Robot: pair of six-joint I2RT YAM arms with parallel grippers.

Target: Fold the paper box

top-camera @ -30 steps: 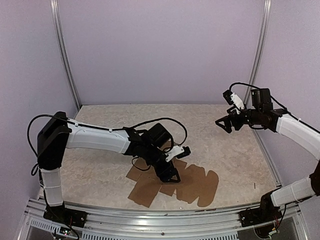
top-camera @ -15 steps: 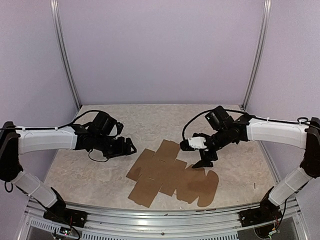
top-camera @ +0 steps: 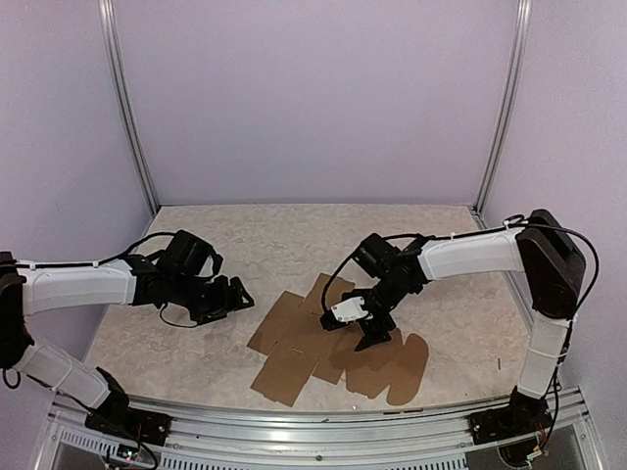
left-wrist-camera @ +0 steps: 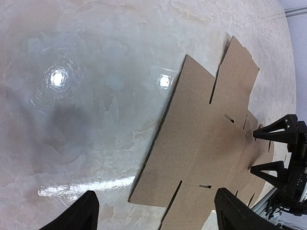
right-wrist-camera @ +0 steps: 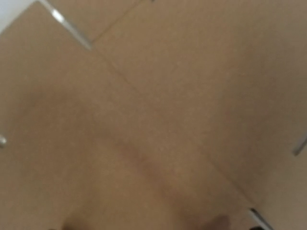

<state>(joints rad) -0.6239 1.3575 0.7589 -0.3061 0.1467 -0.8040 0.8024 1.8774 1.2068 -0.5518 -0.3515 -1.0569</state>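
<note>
While the paper box (top-camera: 294,357) lies flat and unfolded on the table (top-camera: 245,230), near the front edge and between the two arms, you have your right pincer (top-camera: 364,336) down over its middle panels. Its jaws stand apart with nothing between them. The left wrist view shows the two tips spread above the cardboard, but no view settles whether they touch it. The right wrist view is filled with blurred brown card, so expect no fine guidance from it. Your left pincer (top-camera: 233,294) hovers near the sheet's left edge, wide open and empty, its fingers (left-wrist-camera: 80,214) framing that side of the sheet.

The step in hand looks like sliding the flat sheet back from the front edge and turning it, before the first fold. To do that fold well, pin one panel with the right tips close beside a crease line, pressing straight down so the sheet does not slide on the glossy table. Then bring the left pincer in low, slip one finger under a side flap, and lift it about that crease. Go gently: thin card like this may skid or bow rather than hinge.
</note>
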